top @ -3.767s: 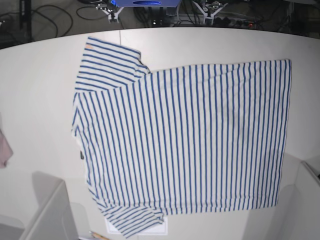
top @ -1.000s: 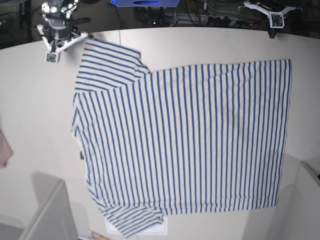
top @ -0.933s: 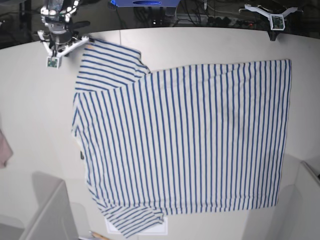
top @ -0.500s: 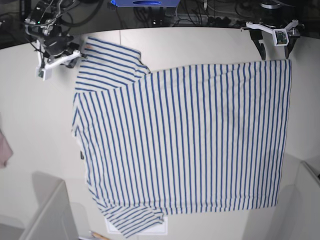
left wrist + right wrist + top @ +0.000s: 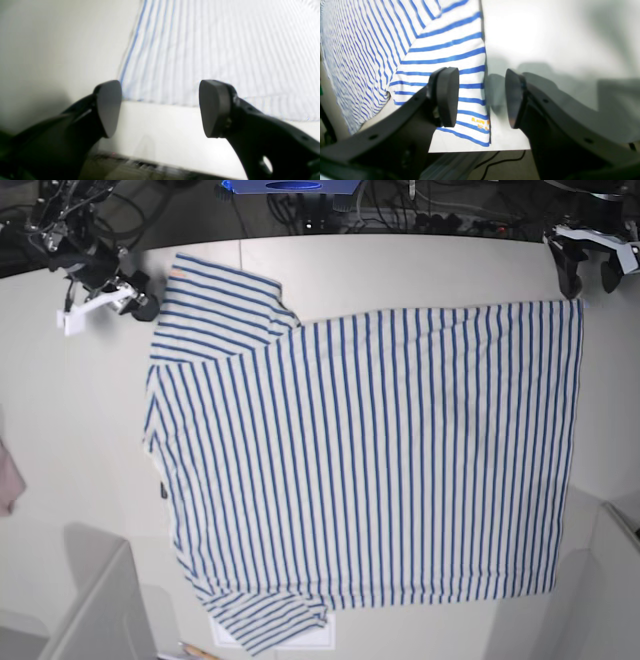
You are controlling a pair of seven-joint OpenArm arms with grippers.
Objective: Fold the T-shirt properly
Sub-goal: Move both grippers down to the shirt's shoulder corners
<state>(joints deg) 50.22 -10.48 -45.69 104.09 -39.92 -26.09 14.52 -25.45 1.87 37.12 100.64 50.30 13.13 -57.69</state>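
Observation:
The T-shirt (image 5: 370,460), white with blue stripes, lies flat on the table with its neck to the left. My right gripper (image 5: 138,292) is open at the far sleeve. In the right wrist view the right gripper (image 5: 482,97) straddles the sleeve edge, one finger over the T-shirt (image 5: 440,57) and one over bare table, just above the orange mark (image 5: 480,121). My left gripper (image 5: 590,278) is open by the far hem corner. In the left wrist view the left gripper (image 5: 161,108) is empty, with the edge of the T-shirt (image 5: 200,62) just beyond its tips.
A pinkish cloth scrap (image 5: 8,480) lies at the table's left edge. Grey bins stand at the front left (image 5: 105,610) and the front right (image 5: 605,580). Cables and equipment sit behind the table's far edge (image 5: 400,238).
Both arms came into view from the back. The right gripper has moved left and up to the far sleeve; the left gripper has moved right to the far hem corner. The shirt has not moved.

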